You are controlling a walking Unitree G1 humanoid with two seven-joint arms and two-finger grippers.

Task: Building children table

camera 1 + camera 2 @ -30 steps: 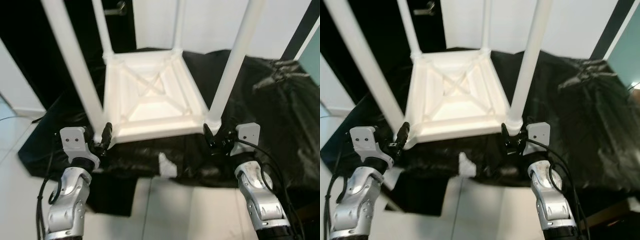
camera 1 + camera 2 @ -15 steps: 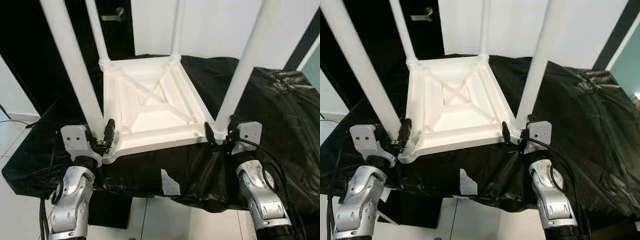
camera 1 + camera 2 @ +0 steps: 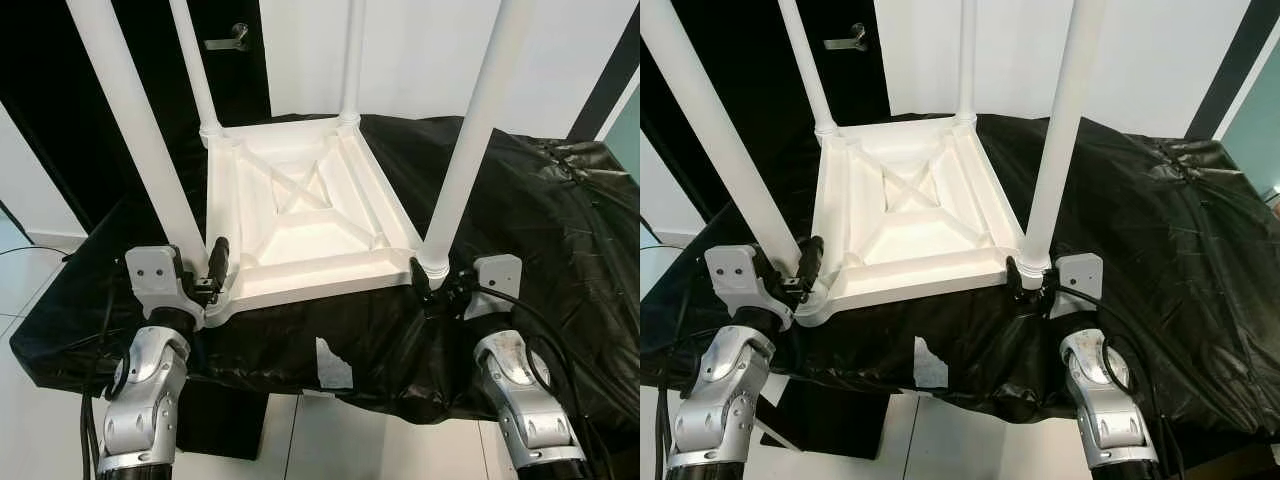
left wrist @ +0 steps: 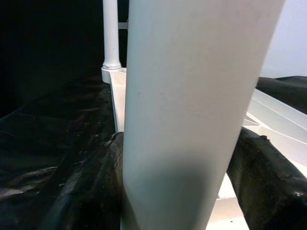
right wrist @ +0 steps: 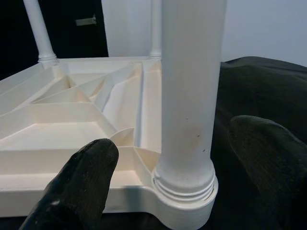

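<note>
The white children's table (image 3: 300,215) lies upside down on black plastic sheeting, its legs pointing up. My left gripper (image 3: 202,273) is shut on the near left leg (image 3: 140,140) just above its base. In the left wrist view both fingers (image 4: 91,187) press against that leg (image 4: 192,115). My right gripper (image 3: 436,283) stands open around the base of the near right leg (image 3: 470,140). The right wrist view shows its fingers (image 5: 76,191) on either side of the leg (image 5: 189,96), with gaps between.
The black sheeting (image 3: 540,200) covers a low platform and hangs over its front edge, with a pale torn patch (image 3: 333,365) near the middle. White tile floor (image 3: 330,440) lies below. A dark door with a handle (image 3: 225,40) and a white wall stand behind.
The whole view has shifted, so the camera moved. Both grippers stay at the near legs. The right fingers now sit looser and lower at the leg's base.
</note>
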